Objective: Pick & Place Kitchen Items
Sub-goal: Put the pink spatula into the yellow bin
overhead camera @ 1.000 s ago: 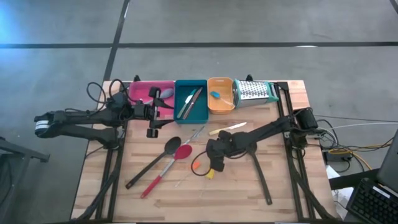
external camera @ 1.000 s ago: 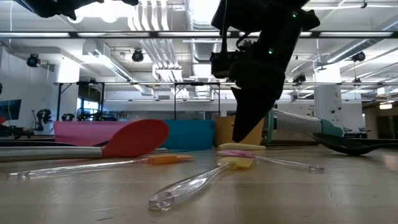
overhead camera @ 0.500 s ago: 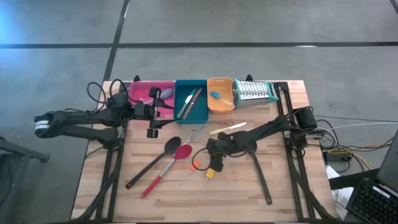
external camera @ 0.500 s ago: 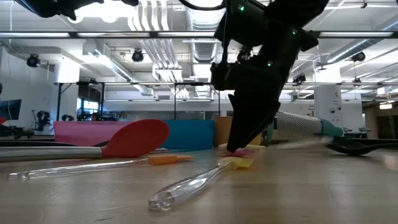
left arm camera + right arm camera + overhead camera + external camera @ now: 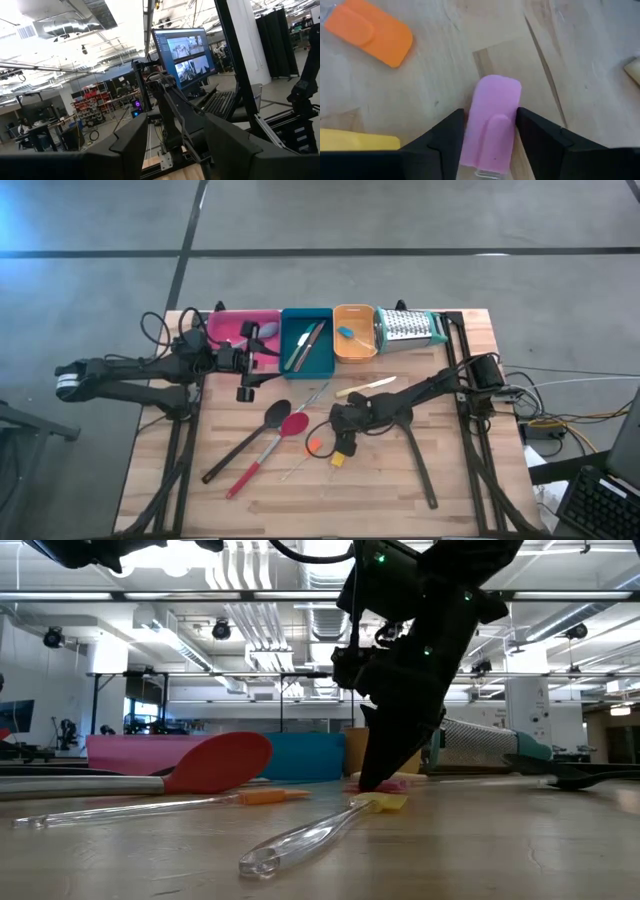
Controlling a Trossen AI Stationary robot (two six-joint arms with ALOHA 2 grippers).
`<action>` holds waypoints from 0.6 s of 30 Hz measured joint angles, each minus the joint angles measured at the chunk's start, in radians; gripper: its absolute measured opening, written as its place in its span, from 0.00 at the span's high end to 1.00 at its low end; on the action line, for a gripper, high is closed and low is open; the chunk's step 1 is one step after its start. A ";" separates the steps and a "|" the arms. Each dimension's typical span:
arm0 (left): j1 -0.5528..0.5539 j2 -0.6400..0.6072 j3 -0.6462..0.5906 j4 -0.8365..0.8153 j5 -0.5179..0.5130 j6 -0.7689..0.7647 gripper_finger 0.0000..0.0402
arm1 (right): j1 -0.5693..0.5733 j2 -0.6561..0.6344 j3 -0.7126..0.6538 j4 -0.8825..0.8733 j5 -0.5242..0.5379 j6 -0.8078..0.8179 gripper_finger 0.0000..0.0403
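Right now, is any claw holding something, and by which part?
The right claw straddles the pink spatula at its head, but a firm grip cannot be told. The left claw holds nothing.

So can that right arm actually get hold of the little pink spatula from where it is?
Probably yes. The right hand is down at the table with its two fingers on either side of the pink spatula, and nothing lies between them. The orange one sits clear to the side.
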 joint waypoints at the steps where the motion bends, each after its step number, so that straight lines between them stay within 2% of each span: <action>1: 0.000 0.000 0.000 0.000 0.000 0.000 0.51 | 0.000 -0.004 -0.001 -0.003 0.000 0.000 0.59; 5: 0.000 0.000 0.000 0.000 0.000 0.000 0.51 | -0.001 -0.006 -0.002 -0.011 0.005 -0.021 0.72; 10: 0.000 0.000 0.000 0.000 0.000 0.000 0.51 | -0.003 -0.002 -0.003 -0.017 0.015 -0.032 0.94; 18: 0.000 0.000 0.000 -0.001 0.000 0.000 0.51 | -0.003 -0.052 0.023 -0.077 0.008 -0.099 0.96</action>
